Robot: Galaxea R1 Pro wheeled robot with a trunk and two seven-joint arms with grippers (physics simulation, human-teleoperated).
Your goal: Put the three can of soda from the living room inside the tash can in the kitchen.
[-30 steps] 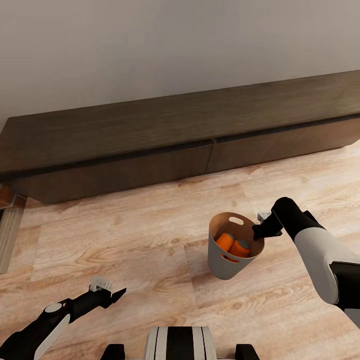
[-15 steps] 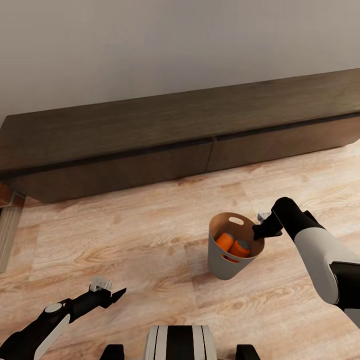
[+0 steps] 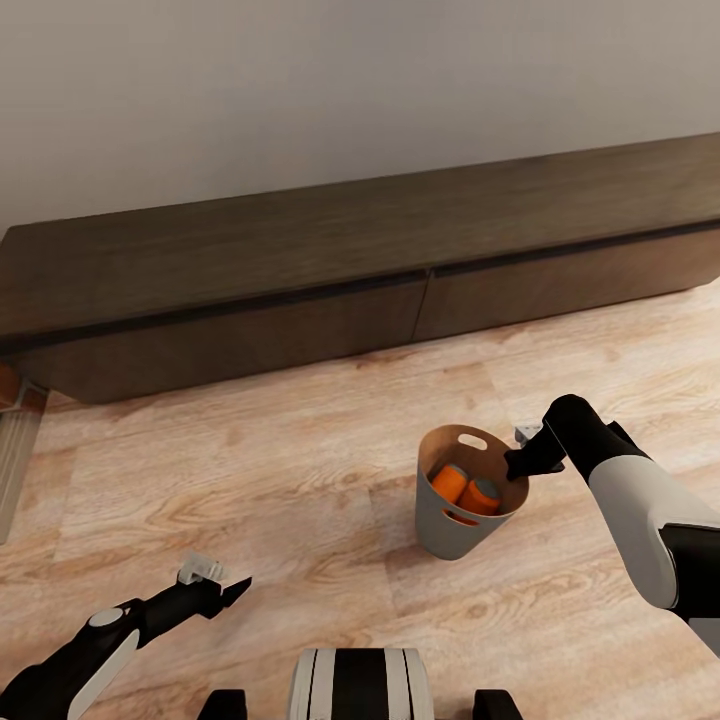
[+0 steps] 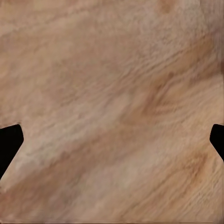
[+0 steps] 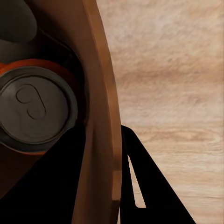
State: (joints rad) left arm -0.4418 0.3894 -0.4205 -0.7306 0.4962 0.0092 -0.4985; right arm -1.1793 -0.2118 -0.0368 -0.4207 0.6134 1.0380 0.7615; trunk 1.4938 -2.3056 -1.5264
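The grey trash can (image 3: 452, 528) with its brown inside stands low over the pale wood floor, right of centre. Two orange soda cans (image 3: 449, 482) (image 3: 482, 495) lie inside it; no blue can is in view. My right gripper (image 3: 517, 462) is shut on the bin's right rim, one finger inside and one outside. The right wrist view shows that rim (image 5: 100, 107) pinched in the right gripper (image 5: 102, 133), with a can's grey top (image 5: 35, 105) beside it. My left gripper (image 3: 235, 586) hangs open over bare floor, its fingertips (image 4: 9, 142) wide apart.
A long dark low cabinet (image 3: 300, 290) runs along the pale wall ahead. Pale wood floor (image 3: 250, 470) lies between it and me. A strip of brick and a grey edge (image 3: 15, 440) shows at the far left.
The whole view has drifted slightly, so the cabinet sits a bit higher and further left. The bin, the cans and both arms keep their places relative to me.
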